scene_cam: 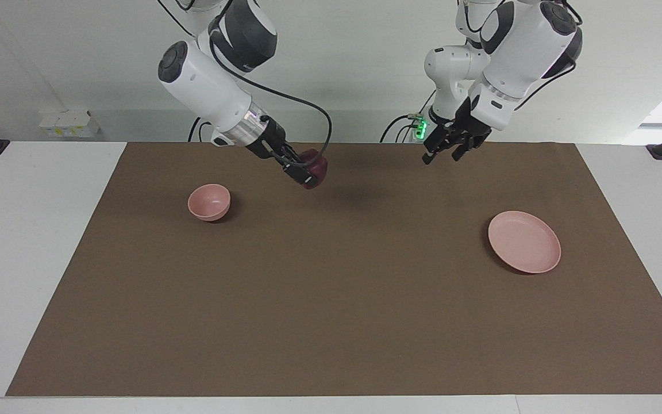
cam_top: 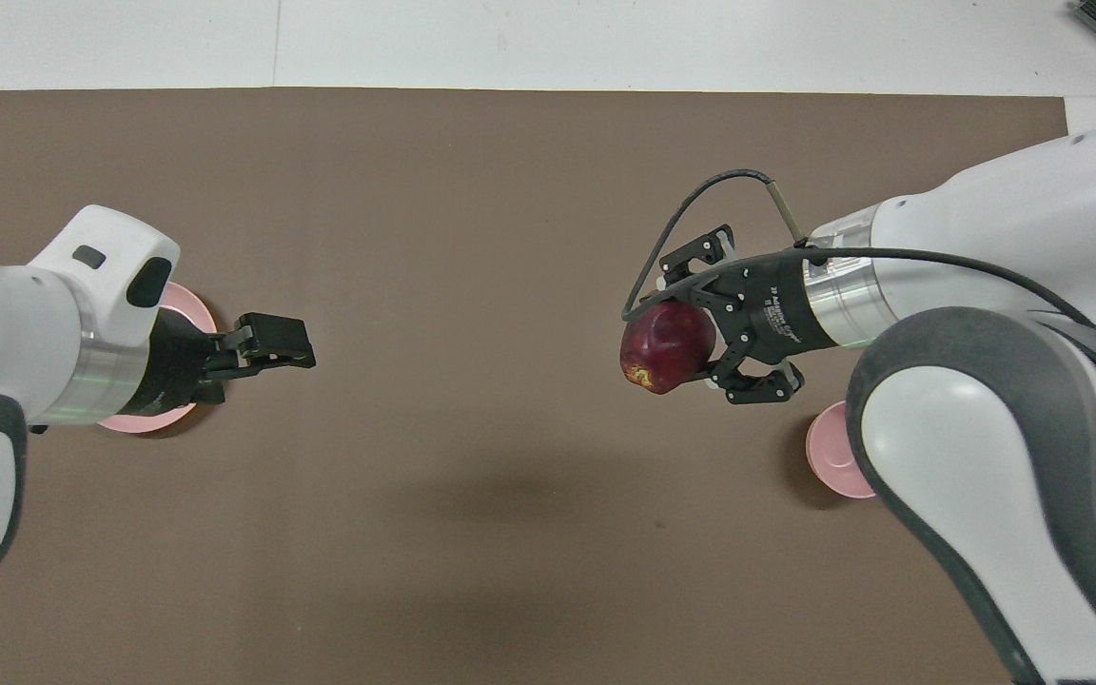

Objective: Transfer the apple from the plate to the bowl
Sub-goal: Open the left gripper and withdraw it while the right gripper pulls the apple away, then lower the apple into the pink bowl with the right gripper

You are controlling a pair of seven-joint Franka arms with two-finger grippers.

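Facing view: the fingers of the right gripper [scene_cam: 307,171] are clenched on the one apple [scene_cam: 315,167], dark red with a yellowish patch, held in the air over the brown mat [scene_cam: 331,322] between the bowl and the middle of the table. The fingers of the left gripper [scene_cam: 442,152] are spread apart and hold nothing; it hangs raised over the mat's edge nearest the robots, toward the left arm's end. Two arms are in view, each with one gripper. One deep pink bowl [scene_cam: 209,202] stands on the mat toward the right arm's end; one flat pink plate [scene_cam: 524,242] lies bare toward the left arm's end, well apart from the bowl. The mat covers most of a white table [scene_cam: 32,241]. A plain white wall [scene_cam: 78,57] rises at the robots' end.
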